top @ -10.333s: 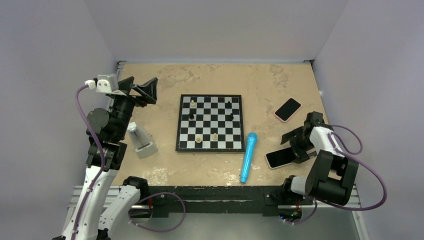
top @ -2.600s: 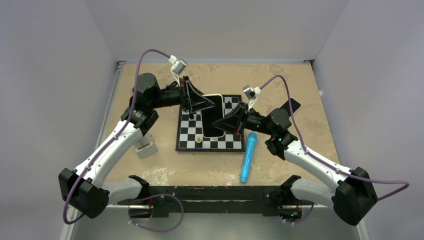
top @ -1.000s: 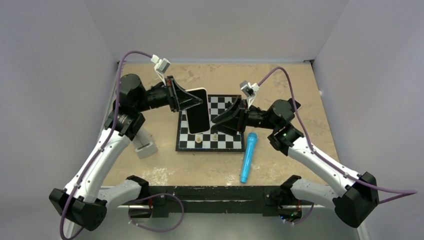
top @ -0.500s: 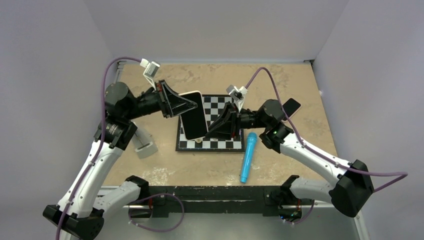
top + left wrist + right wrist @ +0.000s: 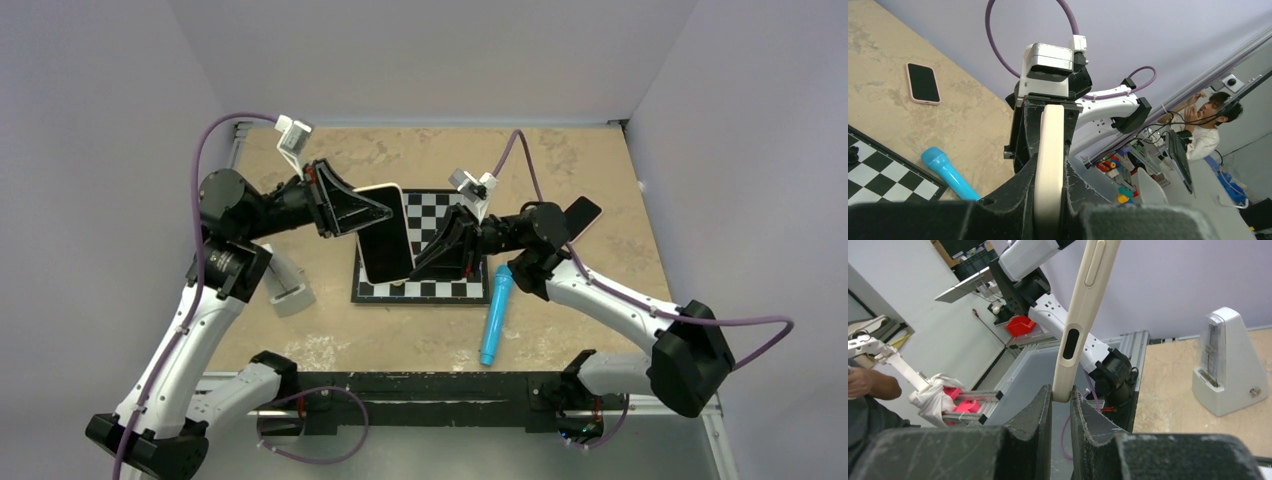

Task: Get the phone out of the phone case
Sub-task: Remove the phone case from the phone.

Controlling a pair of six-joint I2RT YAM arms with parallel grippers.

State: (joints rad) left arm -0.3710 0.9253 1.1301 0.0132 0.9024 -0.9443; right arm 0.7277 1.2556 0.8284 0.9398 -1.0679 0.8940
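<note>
A phone (image 5: 385, 238) with a dark screen sits in a cream phone case (image 5: 383, 187) and is held upright in the air over the chessboard's left side. My left gripper (image 5: 372, 212) is shut on the case's upper edge. In the left wrist view the cream case edge (image 5: 1049, 150) runs up between the fingers of that gripper (image 5: 1049, 170). My right gripper (image 5: 418, 268) comes in from the right at the case's lower corner. In the right wrist view the case (image 5: 1083, 305) ends between the tips of that gripper (image 5: 1061, 395), both jaws against it.
A chessboard (image 5: 440, 215) with a few pieces lies mid-table. A blue toy microphone (image 5: 496, 312) lies off its right corner. A second phone (image 5: 581, 214) in a pink case lies at the right. A grey metronome (image 5: 283, 282) stands left of the board.
The left arm carried the cased phone a little left. The right gripper followed it and closed from open onto the case's lower corner.
</note>
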